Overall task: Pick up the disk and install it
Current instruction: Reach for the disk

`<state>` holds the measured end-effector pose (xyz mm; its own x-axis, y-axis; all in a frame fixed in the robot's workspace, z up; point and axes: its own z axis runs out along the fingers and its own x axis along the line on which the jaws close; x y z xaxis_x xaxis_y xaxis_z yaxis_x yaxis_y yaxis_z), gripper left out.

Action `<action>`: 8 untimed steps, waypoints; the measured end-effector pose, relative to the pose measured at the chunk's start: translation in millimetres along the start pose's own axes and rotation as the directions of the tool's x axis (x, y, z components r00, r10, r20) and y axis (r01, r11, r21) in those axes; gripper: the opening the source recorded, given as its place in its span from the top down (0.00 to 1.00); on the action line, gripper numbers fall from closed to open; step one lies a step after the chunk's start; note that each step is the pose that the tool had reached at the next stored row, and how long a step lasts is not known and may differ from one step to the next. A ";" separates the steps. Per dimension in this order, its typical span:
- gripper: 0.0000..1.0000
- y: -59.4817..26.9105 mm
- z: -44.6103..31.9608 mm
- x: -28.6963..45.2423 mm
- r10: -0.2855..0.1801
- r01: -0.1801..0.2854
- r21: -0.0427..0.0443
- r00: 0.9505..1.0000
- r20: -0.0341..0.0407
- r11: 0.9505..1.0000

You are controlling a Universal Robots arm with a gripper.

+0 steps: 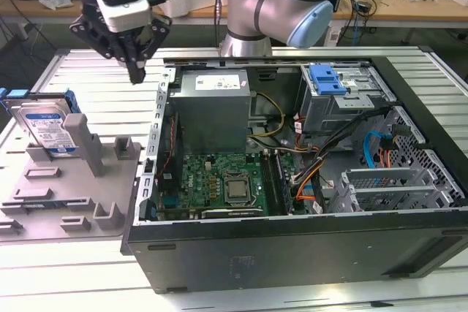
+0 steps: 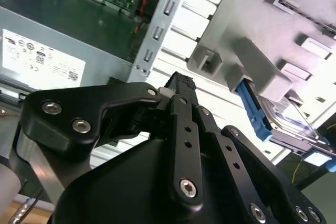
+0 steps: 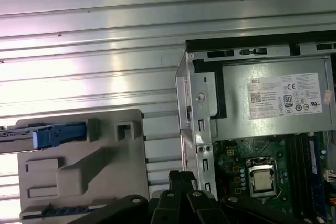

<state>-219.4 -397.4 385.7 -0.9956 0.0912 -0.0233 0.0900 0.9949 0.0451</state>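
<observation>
Gripper (image 1: 137, 72), closed and empty, hovers with the disk (image 1: 45, 129) below and well aside; descending unopened, it would likely pass well clear of the carrier edge.

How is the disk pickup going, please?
Tool shut, empty, hovering between case and stand. Disk upright in stand, untouched. Nothing over disk.

An open computer case (image 1: 292, 248) lies beside a gray fixture (image 1: 82, 189) on a slatted table (image 1: 84, 87).

Bright overhead light; glare whitens the ribbed silver metal table (image 3: 79, 77) in the first wrist view, and the black gripper (image 2: 179, 83), close up, blurs in the second wrist view.
</observation>
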 end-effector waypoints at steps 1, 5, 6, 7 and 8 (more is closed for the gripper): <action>0.89 -0.5 0.3 5.3 0.001 -0.001 0.000 1.000 0.000 1.000; 0.89 -2.0 1.1 22.8 0.005 -0.005 0.000 1.000 0.000 1.000; 0.89 -2.3 1.2 27.3 0.006 -0.006 0.000 1.000 0.000 1.000; 0.89 -2.4 1.2 30.2 0.007 -0.007 0.000 1.000 0.000 1.000; 0.89 -2.5 1.2 33.1 0.008 -0.008 0.000 1.000 0.000 1.000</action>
<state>-252.6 -396.9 383.6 -0.9948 0.0989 -0.0233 0.0978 0.9942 0.0451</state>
